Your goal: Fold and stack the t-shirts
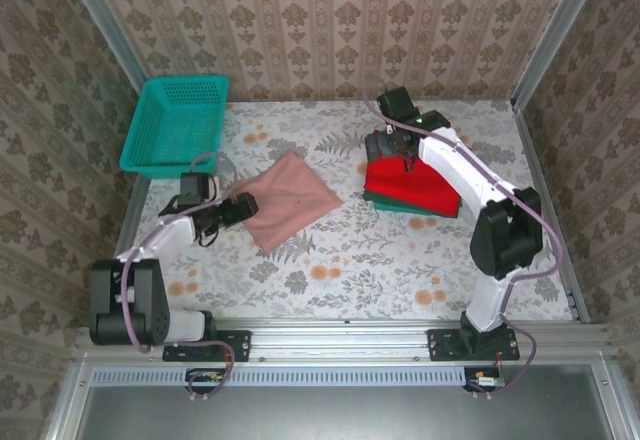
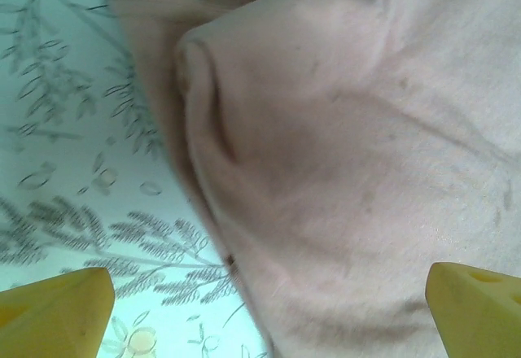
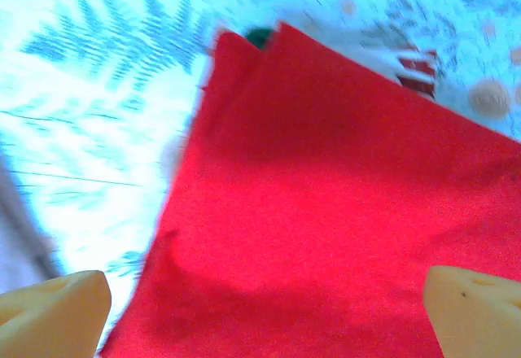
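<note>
- Teal mesh basket [image 1: 178, 125]: far-left table corner; landmark.
- Left gripper [image 1: 243, 210]: right of basket, nearer arm bases; jaws wide apart at pink tee's left edge, nothing clamped.
- Pink t-shirt [image 1: 293, 200]: right of basket; dusty pink, folded to rough diamond, soft creases.
- Right gripper [image 1: 397, 148]: far right of basket; jaws spread above red tee, nothing held.
- Red t-shirt [image 1: 408, 186]: bright, folded flat atop dark green t-shirt [image 1: 422, 217], green edge peeking out.

The left hand [image 1: 240, 209] sits low, reaching forward and rightward with its fingers spread wide, while the right hand [image 1: 392, 150], stretched far out, seems tilted downward, fingers equally wide apart.
</note>
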Tool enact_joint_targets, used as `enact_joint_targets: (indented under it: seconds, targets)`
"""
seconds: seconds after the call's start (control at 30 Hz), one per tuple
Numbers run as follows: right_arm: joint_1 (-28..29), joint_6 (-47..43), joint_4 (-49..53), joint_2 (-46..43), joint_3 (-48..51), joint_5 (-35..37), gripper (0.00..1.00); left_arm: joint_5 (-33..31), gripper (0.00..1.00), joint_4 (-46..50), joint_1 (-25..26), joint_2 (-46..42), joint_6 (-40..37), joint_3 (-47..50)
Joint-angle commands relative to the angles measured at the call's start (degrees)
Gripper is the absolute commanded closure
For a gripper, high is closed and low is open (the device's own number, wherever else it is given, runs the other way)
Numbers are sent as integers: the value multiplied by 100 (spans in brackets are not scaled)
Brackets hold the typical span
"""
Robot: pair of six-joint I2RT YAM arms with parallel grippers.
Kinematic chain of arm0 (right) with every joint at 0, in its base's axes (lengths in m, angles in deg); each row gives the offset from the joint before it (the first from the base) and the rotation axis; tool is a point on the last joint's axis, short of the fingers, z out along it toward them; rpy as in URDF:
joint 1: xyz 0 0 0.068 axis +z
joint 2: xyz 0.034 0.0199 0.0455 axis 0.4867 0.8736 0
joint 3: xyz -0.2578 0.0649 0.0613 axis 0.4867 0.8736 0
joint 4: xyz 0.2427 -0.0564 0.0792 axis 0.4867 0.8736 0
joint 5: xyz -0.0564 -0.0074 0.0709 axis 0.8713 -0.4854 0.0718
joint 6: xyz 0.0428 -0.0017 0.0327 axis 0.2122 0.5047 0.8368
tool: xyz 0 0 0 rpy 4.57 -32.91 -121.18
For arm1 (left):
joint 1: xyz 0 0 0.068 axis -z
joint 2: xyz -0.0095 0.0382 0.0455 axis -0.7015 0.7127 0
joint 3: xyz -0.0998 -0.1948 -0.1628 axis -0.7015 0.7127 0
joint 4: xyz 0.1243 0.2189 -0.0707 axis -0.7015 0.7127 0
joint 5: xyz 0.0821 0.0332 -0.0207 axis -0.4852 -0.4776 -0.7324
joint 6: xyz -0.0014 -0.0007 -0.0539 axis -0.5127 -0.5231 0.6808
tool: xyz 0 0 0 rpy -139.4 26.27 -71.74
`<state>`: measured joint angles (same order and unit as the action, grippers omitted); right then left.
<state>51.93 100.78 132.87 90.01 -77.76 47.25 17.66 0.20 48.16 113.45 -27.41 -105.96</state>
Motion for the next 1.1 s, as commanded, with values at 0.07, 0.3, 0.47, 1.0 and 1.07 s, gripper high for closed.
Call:
enact_joint_targets:
  seconds: [0.07, 0.3, 0.47, 1.0, 1.07]
  targets:
    - [784, 439, -660, 339, -140, -1228, 0, -144, 0, -404, -126, -505, 656, 378]
    - [1326, 795, -339, 2327, -1923, -1547, 5, 400, 6, -1373, -169, -78, 1213, 724]
    - [1357, 1008, 435, 3769, -3462, -1522, 12, 656, 22, -1977, -4, 626, 1571, 721]
    - [1509, 1741, -168, 3270, -2035, -2381, 23, 1194, 69, -2658, 595, 2049, 1952, 450]
    - [1580, 1914, -431, 2788, -1395, -2298, 24, 1443, 70, -2584, 587, 2094, 1716, 259]
